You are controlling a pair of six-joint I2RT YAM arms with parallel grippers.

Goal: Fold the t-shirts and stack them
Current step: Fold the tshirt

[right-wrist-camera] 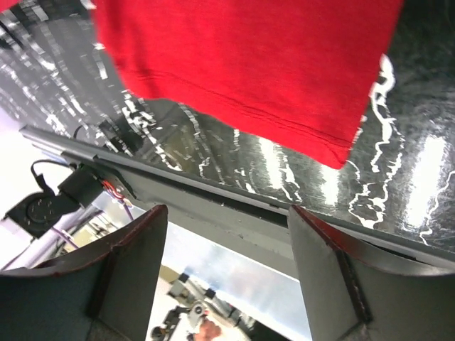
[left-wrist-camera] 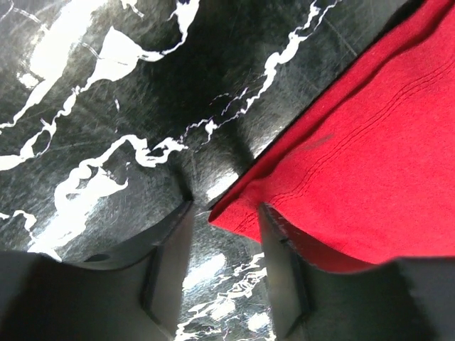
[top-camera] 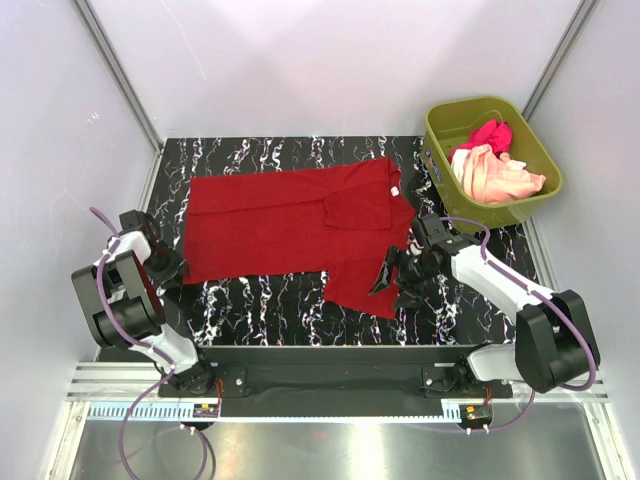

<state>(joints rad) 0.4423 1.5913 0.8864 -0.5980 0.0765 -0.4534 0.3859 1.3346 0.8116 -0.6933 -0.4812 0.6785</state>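
Note:
The deep red t-shirt lies spread on the black marble table, with its far side folded over. My left gripper is open at the shirt's near-left corner. In the left wrist view that corner reaches between the open fingers of the left gripper, and one finger touches the hem. My right gripper is open and empty just off the shirt's near-right corner. It holds nothing in the right wrist view. The magenta-pink shirt and the pale peach shirt lie crumpled in the tub.
The olive-green tub stands at the far right corner of the table. White walls with metal posts enclose the table. The table's front edge and rail lie just below my right gripper.

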